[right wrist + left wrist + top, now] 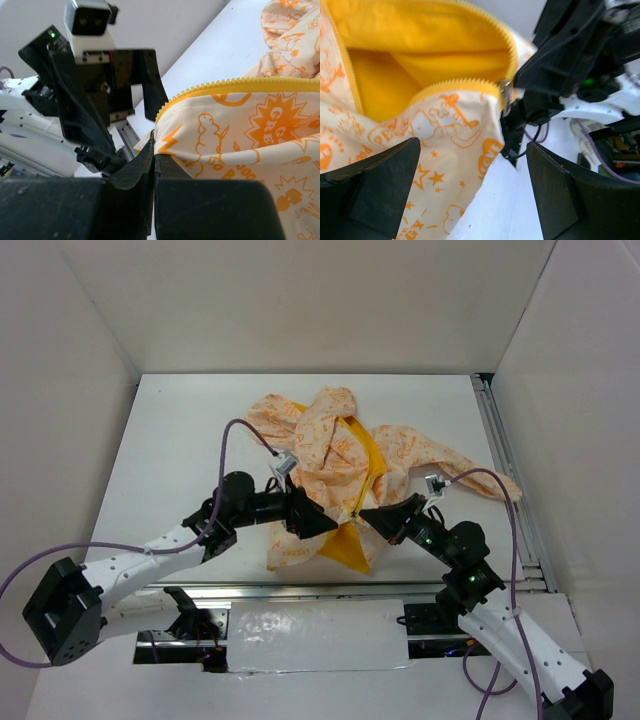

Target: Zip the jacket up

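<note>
Bench [170, 440]: white; jacket [330, 445] crumpled, yellow lining exposed.
Left claw [472, 192]: spread wide, gripping nothing.
Right claw [153, 150]: closed, pinching jacket's edge by zipper [225, 85].

**Soft Cloth, Matt Plastic, a Little Metal**

The jacket [330, 455] is thin cloth, matt and creased, cream with orange print; its lining [420, 45] is smooth yellow cloth without shine. The zipper teeth [225, 86] look like finely ridged yellow plastic, and the slider [505, 95] is shiny metal. The left gripper [472, 150] and right gripper [153, 150] are matt black plastic, faintly grainy. The counter [180, 460] is smooth matt white; along its 6 o'clock edge lies a crinkled, glossy white sheet [315, 635].
</note>
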Robot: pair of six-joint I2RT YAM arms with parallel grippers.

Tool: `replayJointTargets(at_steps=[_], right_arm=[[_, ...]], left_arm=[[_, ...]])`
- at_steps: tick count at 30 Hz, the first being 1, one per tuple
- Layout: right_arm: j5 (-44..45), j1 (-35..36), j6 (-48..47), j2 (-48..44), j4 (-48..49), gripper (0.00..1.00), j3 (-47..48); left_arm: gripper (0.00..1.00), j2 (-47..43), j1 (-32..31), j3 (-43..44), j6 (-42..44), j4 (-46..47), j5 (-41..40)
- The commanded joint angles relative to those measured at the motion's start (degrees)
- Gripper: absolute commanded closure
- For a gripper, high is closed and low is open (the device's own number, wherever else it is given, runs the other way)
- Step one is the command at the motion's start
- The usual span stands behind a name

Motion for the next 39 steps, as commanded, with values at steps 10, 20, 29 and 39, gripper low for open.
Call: replayJointTargets(at_steps=[10, 20, 29, 39], right_arm=[[-3.3, -0.2, -0.8, 1.6, 5.0, 1.0, 2.6], [-3.3, -0.1, -0.6, 2.5, 5.7, 1.0, 2.6], [-2.5, 0.1, -0.6, 3.2, 6.0, 1.0, 2.6], [-3.4, 0.2, 0.3, 4.8, 8.6, 1.0, 2.5]], left_arm=[[0.01, 5.8, 4.3, 5.9, -2.6, 7.9, 17.7], [0.16, 10.5, 3.7, 7.8, -3.6, 11.2, 17.4], [0.51, 13.6, 3.6, 9.6, -3.5, 12.9, 21.2], [1.0, 13.8, 2.8, 9.8, -2.0, 13.1, 20.7]])
